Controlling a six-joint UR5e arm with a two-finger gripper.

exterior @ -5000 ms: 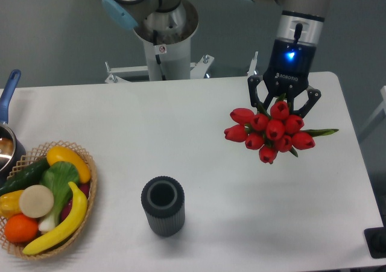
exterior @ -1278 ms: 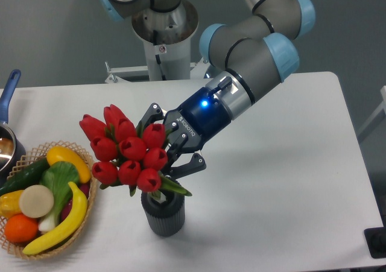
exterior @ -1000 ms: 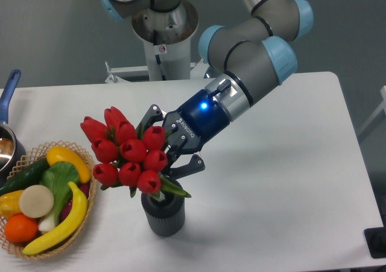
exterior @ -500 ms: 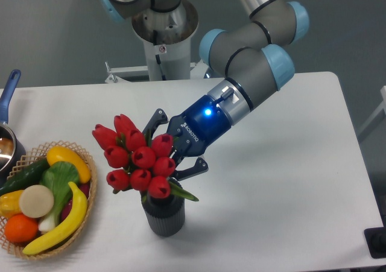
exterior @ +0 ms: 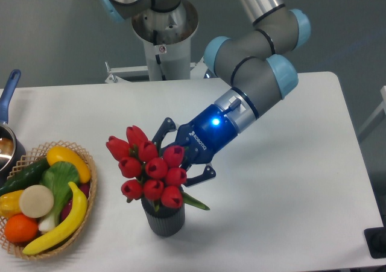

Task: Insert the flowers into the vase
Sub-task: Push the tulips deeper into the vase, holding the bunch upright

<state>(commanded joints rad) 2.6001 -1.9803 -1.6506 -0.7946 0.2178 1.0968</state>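
Observation:
The flowers [exterior: 149, 169], a tight bunch of red tulip buds, lean to the left over the dark grey ribbed vase [exterior: 164, 221] near the table's front. Their stems run down into the vase mouth, and a green leaf [exterior: 196, 201] pokes out over the rim to the right. My gripper [exterior: 180, 157] comes in from the upper right, tilted, and is shut on the flowers just behind the buds. The buds hide the fingertips and most of the vase opening.
A wicker basket [exterior: 88, 167] of fruit and vegetables stands at the front left, close to the buds. A pot with a blue handle [exterior: 8, 88] sits at the left edge. The robot base [exterior: 163, 37] rises behind the table.
My gripper and the flowers have shifted left and towards the table's front, so the bunch now sits over the vase. Five seconds ago they were at the table's right side.

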